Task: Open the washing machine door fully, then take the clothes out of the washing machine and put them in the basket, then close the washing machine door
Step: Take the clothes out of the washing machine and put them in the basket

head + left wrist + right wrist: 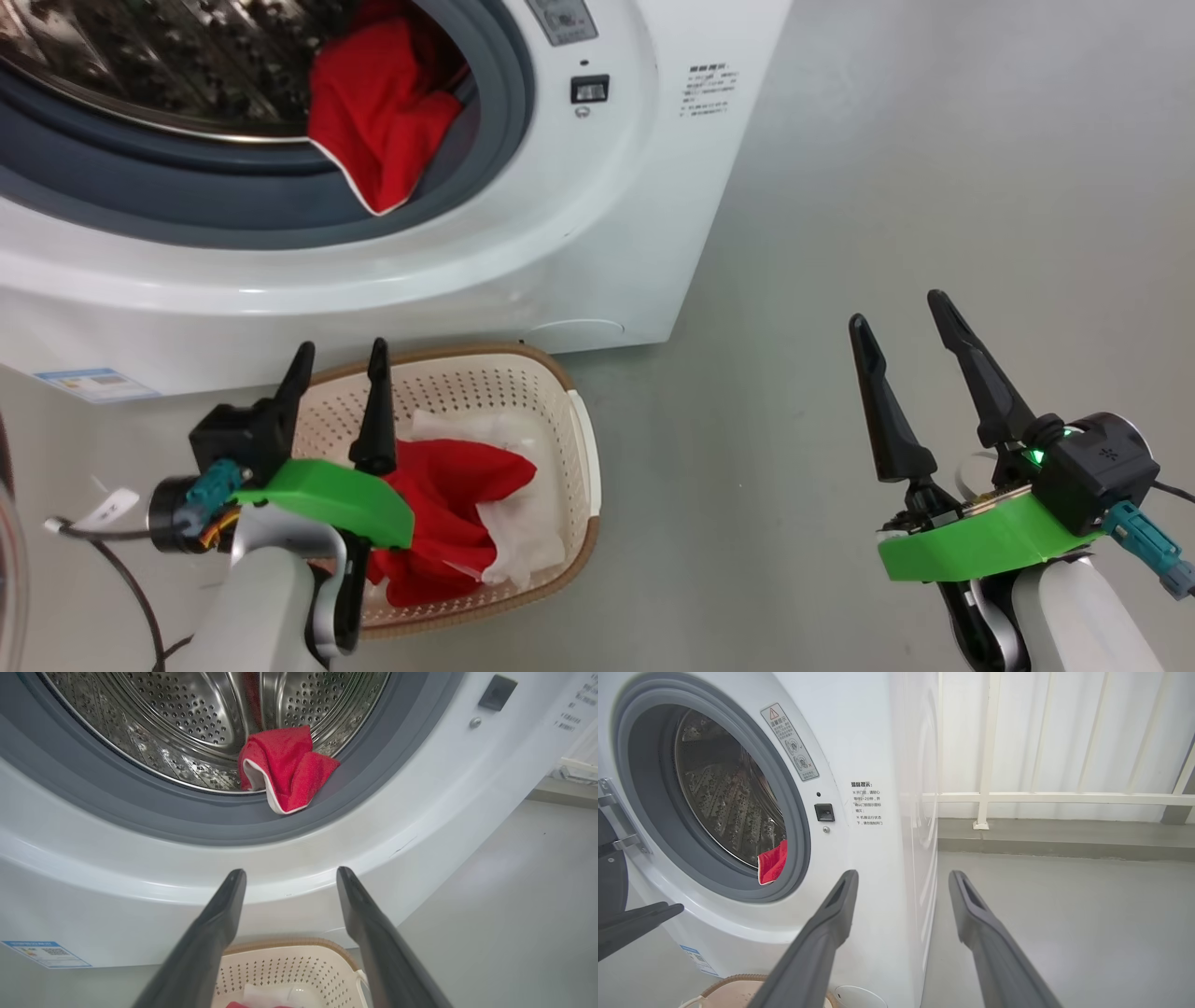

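The washing machine (597, 233) stands with its round opening uncovered. The door (608, 882) is swung aside, and a dark edge of it shows by the hinge at the left of the right wrist view, so the opening step looks done. The basket (569, 401) sits on the floor (840, 187) just in front of the machine, below the opening. It already holds red and white cloth (467, 504) heaped against its near side, so part of the unloading is done too. One red garment (383, 112) with thin white trim is left in the machine, lying at the front of the steel drum (187, 723) with a corner drooping over the grey rubber seal (140, 812). Whether anything else lies deeper in the drum cannot be told. The left end effector (341, 347) hangs over the basket with its fingers spread and nothing between them, pointing toward the lower front of the machine. The right end effector (896, 310) is well off to the right over bare floor, also spread wide and holding nothing. What seems to be left is to fetch the last red garment from the drum, drop it in the basket, and then swing the door shut. The task looks past its midpoint, though the door has not been closed.
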